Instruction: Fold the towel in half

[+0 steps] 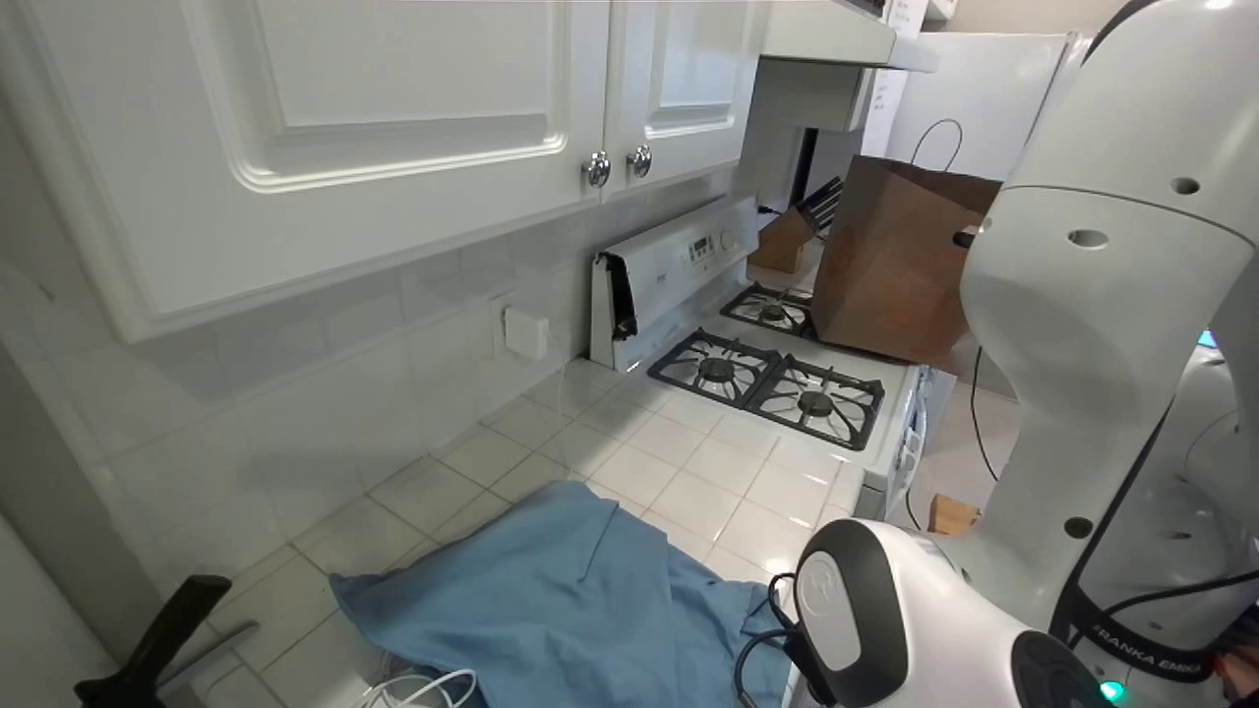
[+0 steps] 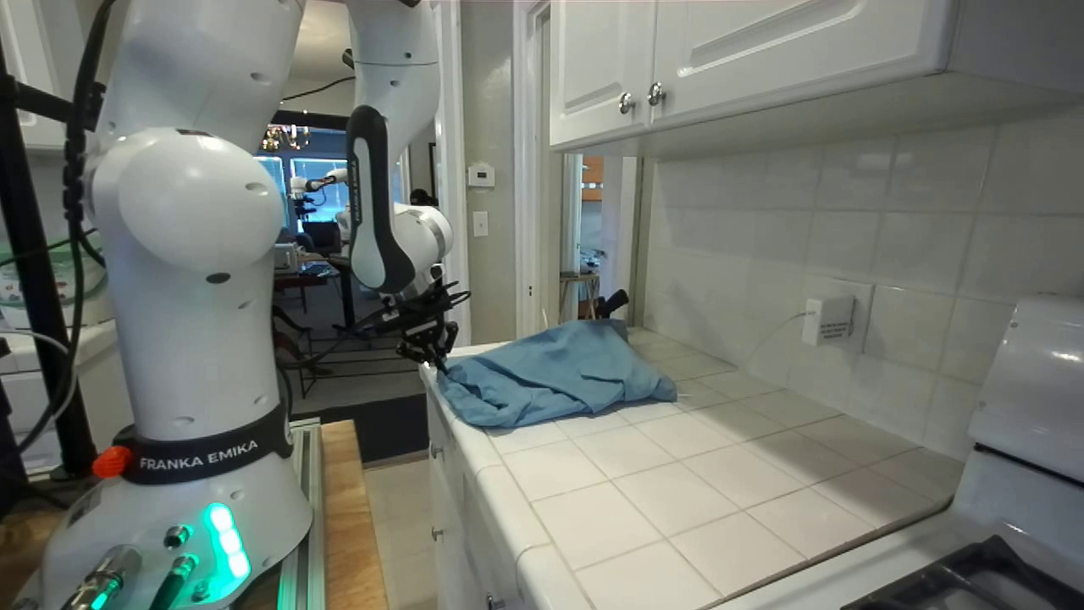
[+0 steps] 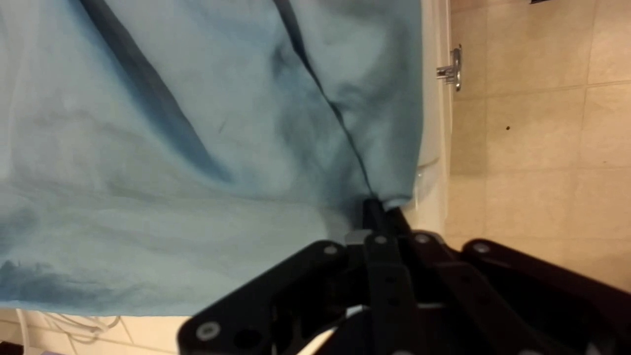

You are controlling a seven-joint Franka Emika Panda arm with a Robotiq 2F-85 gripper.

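The light blue towel lies rumpled on the tiled counter in both exterior views. In the wrist view the towel fills the left and middle, with diagonal creases running down toward the fingers. My gripper is at the towel's corner by the counter's front edge, its fingers close together and shut on a pinch of cloth. In an exterior view the gripper is low at the towel's near corner, pointing down at the counter edge. In the exterior view from above the towel, the fingers are out of view below the arm.
A white cable and a black-handled object lie beside the towel. A stove with a brown paper bag stands at the counter's far end. White cabinets hang above. A drawer knob sticks out below the counter edge.
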